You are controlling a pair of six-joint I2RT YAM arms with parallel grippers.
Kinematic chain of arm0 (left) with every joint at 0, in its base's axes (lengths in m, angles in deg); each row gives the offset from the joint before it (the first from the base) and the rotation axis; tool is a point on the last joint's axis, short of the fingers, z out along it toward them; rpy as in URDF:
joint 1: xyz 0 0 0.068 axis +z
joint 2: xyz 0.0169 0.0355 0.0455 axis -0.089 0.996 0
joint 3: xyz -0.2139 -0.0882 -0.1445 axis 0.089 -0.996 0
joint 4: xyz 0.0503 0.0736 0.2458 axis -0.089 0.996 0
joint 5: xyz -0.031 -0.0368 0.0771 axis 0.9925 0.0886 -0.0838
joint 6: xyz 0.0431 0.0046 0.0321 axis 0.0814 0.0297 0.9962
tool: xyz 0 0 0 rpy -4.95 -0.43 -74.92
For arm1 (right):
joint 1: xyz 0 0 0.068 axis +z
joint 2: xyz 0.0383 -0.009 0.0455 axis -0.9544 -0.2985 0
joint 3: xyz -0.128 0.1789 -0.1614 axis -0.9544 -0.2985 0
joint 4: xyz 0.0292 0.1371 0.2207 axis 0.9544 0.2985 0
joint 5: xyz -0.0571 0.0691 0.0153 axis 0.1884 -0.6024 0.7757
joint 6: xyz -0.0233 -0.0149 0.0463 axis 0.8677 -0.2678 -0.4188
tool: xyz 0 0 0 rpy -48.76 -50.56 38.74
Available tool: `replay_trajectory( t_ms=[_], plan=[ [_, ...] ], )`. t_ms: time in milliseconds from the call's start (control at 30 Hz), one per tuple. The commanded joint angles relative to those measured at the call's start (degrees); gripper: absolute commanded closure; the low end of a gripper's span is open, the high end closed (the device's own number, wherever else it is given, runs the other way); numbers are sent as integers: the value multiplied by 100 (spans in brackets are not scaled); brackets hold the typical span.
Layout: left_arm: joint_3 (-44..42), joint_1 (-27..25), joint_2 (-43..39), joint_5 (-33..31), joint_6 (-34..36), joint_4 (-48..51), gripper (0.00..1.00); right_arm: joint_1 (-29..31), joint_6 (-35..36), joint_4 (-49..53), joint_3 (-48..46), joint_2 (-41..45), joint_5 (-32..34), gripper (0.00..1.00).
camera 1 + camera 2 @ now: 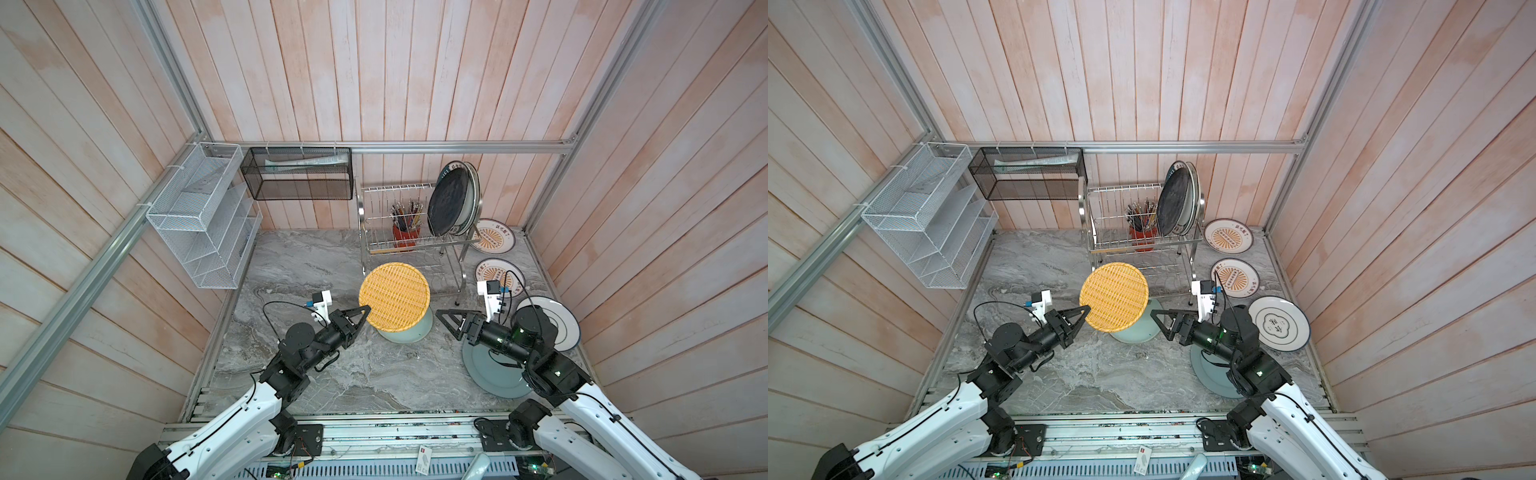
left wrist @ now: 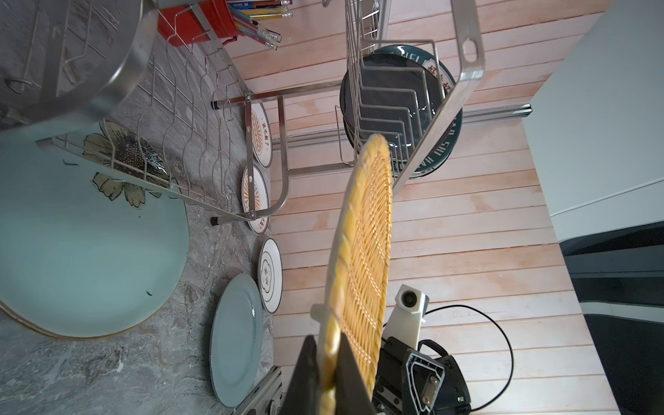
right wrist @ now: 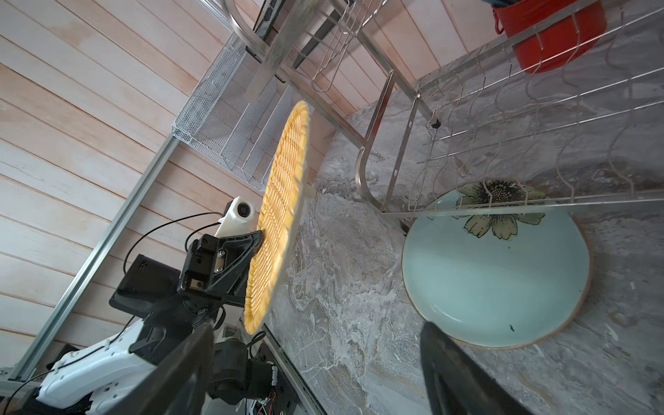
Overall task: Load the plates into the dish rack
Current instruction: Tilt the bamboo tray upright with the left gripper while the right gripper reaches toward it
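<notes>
The left tool (image 1: pixel 365 311) sits left of centre in both top views, its jaws pinched narrow on the lower left rim of a yellow woven round plate (image 1: pixel 394 297). The plate is held clear of the grey marbled worktop (image 1: pixel 311 374). Its woven face is turned up at the camera, so it shows almost as a full circle. The diameter from the grip runs up and right in the frame, towards the rack. In the left wrist view the plate shows edge-on, its rim between the black fingers (image 2: pixel 305 381).

The right tool (image 1: pixel 447 324) lies just right of the plate and points left at it. Its jaws are spread wide with nothing between them, near the rim but apart from it.

A mint flowered plate (image 1: pixel 409 332) lies flat on the worktop under the held plate. A grey-blue plate (image 1: pixel 490 370) lies under the right arm, with a white dark-emblem plate (image 1: pixel 1279 322) further right. Beyond these lie a white orange-sunburst plate (image 1: pixel 498 276) and a second sunburst plate (image 1: pixel 494 237).

The shiny steel wire dish rack (image 1: pixel 390 188) stands at the far wall. Dark plates (image 1: pixel 449 203) stand on edge at the right end of its upper tier, with a red utensil cup (image 1: pixel 404 240) to their left.
</notes>
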Motion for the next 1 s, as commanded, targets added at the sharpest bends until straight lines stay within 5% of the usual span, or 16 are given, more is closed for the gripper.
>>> replay_trajectory(
  t_ms=[0,333,967],
  plan=[
    [56,-179,113,-415,-158,-733,100,396,-275,-717,-58,-212,446,12],
    [16,-438,379,-735,-246,-1073,100,1553,-948,-1908,-329,-686,2158,46],
    [-189,-509,242,-920,-152,-1076,100,2303,-2130,-2492,0,-1695,3838,78]
  ],
)
